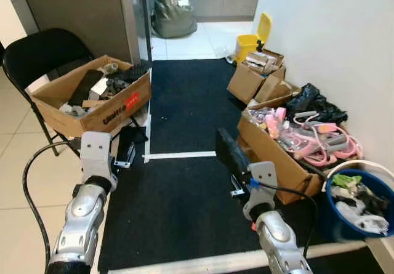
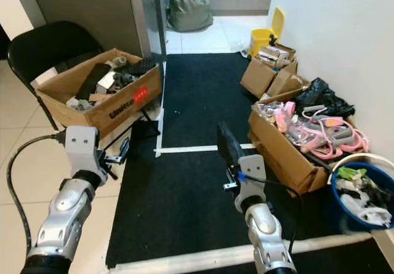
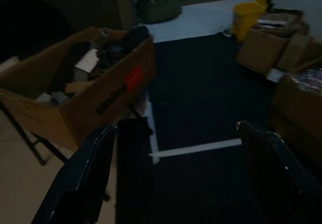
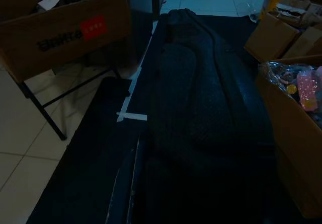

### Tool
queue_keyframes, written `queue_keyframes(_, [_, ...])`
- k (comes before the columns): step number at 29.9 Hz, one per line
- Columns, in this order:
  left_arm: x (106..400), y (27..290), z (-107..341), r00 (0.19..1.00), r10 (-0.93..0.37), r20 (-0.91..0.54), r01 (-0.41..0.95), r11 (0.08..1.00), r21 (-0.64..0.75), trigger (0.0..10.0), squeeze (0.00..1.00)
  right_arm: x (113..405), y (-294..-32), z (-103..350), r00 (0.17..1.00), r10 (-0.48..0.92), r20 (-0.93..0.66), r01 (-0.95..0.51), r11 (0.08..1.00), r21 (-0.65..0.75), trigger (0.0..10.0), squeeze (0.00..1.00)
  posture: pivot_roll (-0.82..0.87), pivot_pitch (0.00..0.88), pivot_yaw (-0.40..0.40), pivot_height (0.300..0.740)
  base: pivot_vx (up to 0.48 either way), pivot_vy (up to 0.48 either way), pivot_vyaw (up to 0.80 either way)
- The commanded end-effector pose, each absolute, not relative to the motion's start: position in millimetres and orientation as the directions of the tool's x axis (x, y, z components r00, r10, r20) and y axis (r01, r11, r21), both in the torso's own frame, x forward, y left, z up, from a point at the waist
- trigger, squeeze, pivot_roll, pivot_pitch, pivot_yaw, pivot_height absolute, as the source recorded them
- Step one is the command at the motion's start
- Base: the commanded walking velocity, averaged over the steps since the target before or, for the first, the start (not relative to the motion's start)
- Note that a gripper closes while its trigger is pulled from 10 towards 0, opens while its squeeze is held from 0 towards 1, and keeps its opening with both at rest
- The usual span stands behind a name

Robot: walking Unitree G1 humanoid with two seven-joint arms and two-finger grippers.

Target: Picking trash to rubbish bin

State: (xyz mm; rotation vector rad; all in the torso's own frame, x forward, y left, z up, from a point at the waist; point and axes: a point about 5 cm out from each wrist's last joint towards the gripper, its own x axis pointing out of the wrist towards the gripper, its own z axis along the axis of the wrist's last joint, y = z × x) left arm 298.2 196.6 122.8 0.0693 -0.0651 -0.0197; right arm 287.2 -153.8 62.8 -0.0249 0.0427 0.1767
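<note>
A yellow rubbish bin (image 1: 248,44) with its lid up stands at the far end of the black mat (image 1: 184,101), by the white wall. A small clear piece of litter (image 1: 229,57) lies on the floor next to it; what it is cannot be made out. My left gripper (image 3: 176,128) is open with nothing between its fingers, low beside the chair's box (image 1: 92,95). My right gripper (image 1: 223,137) holds a long black moulded object between its fingers, pointing down the mat. It hangs just left of the box of pink items (image 1: 289,145).
A black folding chair (image 1: 43,55) carries an open cardboard box of odds and ends. More boxes (image 1: 255,77) line the right wall, with a black bag (image 1: 314,104). A blue bucket (image 1: 335,218) of scraps stands near right. A dark sack (image 1: 174,9) sits far back.
</note>
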Motion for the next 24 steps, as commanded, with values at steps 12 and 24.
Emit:
queue_keyframes(12, [296.1,195.3,119.3,0.998,-0.030,0.048,0.026,0.997,0.077,10.0,0.00,287.5,-161.2,62.9,0.989,0.139,-0.045,-0.139,0.990,0.000,10.0,0.00,0.00,0.108,0.033,0.740,0.346,0.000,-0.09])
queue_keyframes(24, [296.3,194.2,119.2,0.998,-0.028,0.048,0.025,0.997,0.073,10.0,0.00,289.2,-162.8,62.4,0.990,0.129,-0.054,-0.131,0.991,-0.026,10.0,0.00,0.00,0.110,0.031,0.740,0.346,0.000,-0.43])
